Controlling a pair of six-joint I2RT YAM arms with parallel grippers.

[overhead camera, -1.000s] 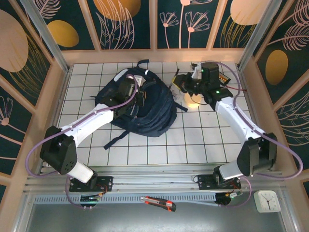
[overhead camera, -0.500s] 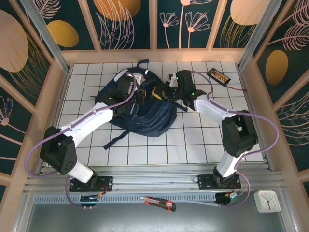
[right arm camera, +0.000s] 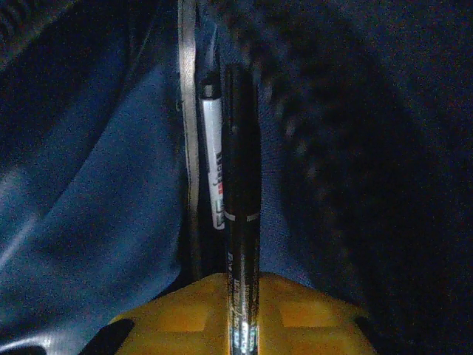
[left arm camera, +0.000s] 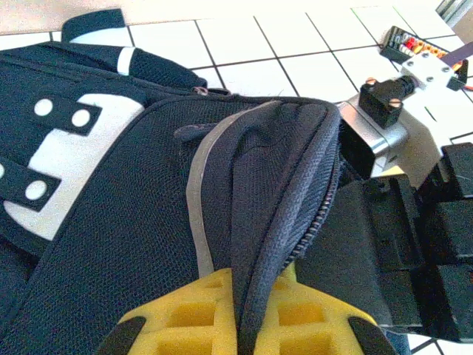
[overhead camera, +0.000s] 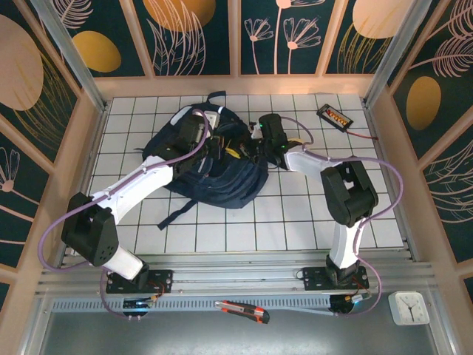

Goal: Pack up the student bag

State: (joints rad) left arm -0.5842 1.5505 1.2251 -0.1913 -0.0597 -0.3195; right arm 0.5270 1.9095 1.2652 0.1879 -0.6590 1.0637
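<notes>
So the student bag (overhead camera: 229, 181) is lying on the white grid table (overhead camera: 295, 222), upper middle of the overhead frame, a bit left of centre. My left gripper (left arm camera: 240, 314) is clamped on a fold of the bag's navy fabric next to the zip, bottom centre of the left wrist view. My right gripper (right arm camera: 242, 296) is poked inside the bag, pinching a black marker (right arm camera: 241, 185) that points up the frame. A white pen (right arm camera: 213, 170) sits just left of it; can't tell if they touch.
</notes>
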